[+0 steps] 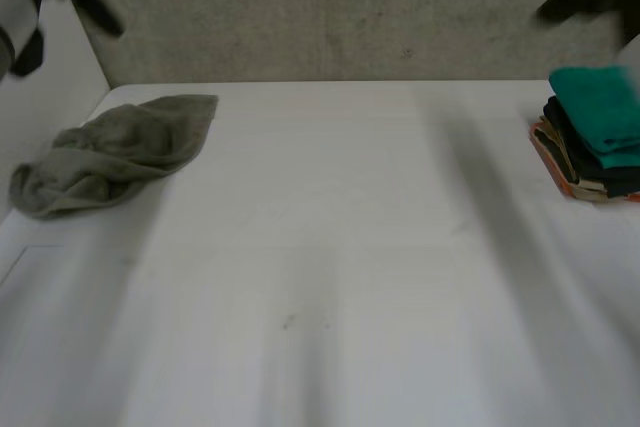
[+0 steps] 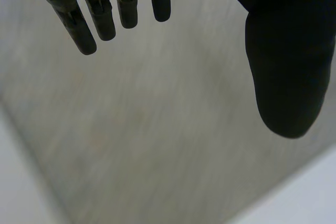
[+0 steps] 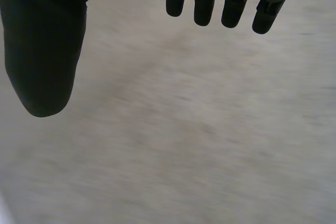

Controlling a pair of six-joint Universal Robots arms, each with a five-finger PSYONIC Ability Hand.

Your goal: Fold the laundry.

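Head view: the crumpled grey-green cloth (image 1: 115, 152) lies on the bench (image 1: 330, 247), well apart from my raised left fingers (image 1: 97, 9). It looks soft, light and floppy, so I'd pinch an edge corner.
Left wrist view: left fingers straight, released, empty.
Right wrist view: right fingers (image 3: 205, 3) likewise released.

The left robot hand (image 2: 289, 51) and right robot hand (image 3: 44, 40) are raised, uncurled.

White table (image 1: 330, 247) against a speckled grey-beige wall (image 1: 330, 17), a white side panel (image 1: 65, 67) at left.
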